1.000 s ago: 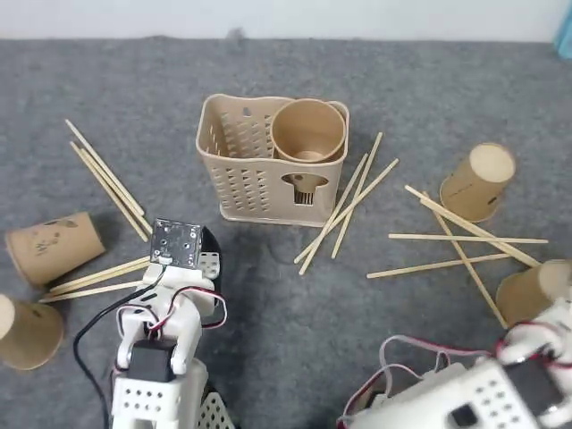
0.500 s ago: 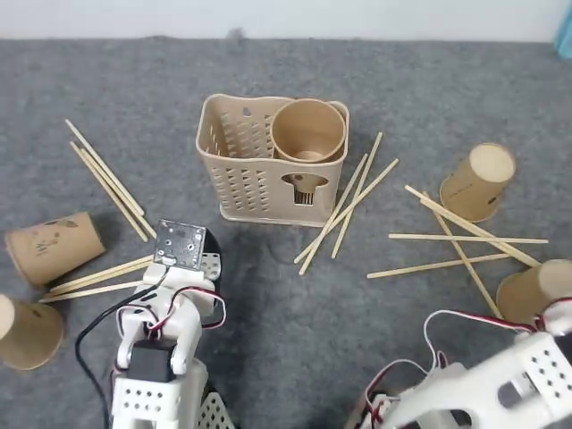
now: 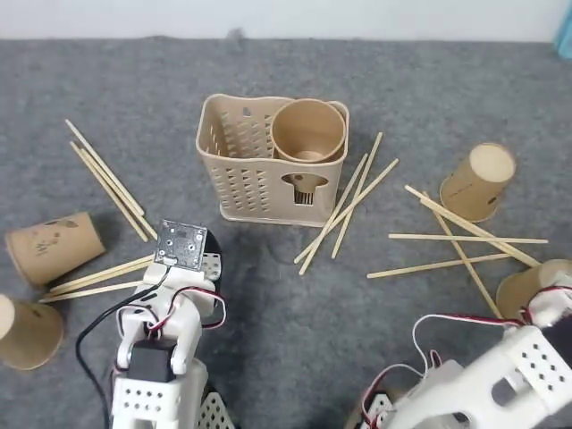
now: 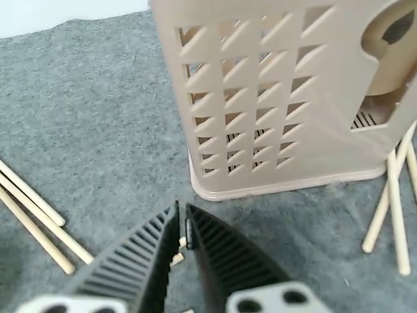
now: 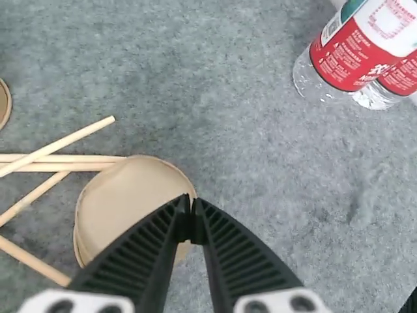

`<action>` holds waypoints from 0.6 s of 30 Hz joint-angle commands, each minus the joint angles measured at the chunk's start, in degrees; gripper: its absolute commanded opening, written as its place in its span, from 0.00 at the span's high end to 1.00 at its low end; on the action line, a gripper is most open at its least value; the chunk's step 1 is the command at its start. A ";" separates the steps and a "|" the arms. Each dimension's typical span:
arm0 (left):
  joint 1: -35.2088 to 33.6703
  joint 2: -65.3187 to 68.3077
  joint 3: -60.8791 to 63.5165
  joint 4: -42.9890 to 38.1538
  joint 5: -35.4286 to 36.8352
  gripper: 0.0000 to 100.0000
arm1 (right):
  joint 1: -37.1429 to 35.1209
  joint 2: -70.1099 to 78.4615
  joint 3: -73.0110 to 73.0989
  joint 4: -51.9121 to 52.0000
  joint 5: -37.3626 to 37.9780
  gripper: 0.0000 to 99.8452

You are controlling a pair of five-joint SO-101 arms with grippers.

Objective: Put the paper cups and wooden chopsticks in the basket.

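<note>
Paper cup point(image 5: 124, 195) sits directly under tips of closed right tool point(image 5: 191, 218)

Overhead, wrist close-ups (basket point(image 3: 259, 183) shared)

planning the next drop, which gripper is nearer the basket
Left. The left gripper is just in front of the basket, by its perforated wall. The right gripper is far off to the side, over a paper cup.

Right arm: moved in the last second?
Yes. In the high view the right arm has swung rightward, toward the paper cup near the right edge, judged against the basket, which has not shifted.
</note>
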 commanded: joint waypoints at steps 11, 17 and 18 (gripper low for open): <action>-0.26 -0.26 -0.31 -0.35 -0.62 0.98 | 6.55 12.62 1.14 -15.16 5.54 0.99; -0.26 -0.26 -0.31 -0.26 -0.62 0.98 | 13.58 19.03 1.41 -23.43 9.85 0.99; -0.26 -0.26 -0.31 -0.26 -0.62 0.98 | 14.73 20.18 1.41 -25.10 10.55 0.99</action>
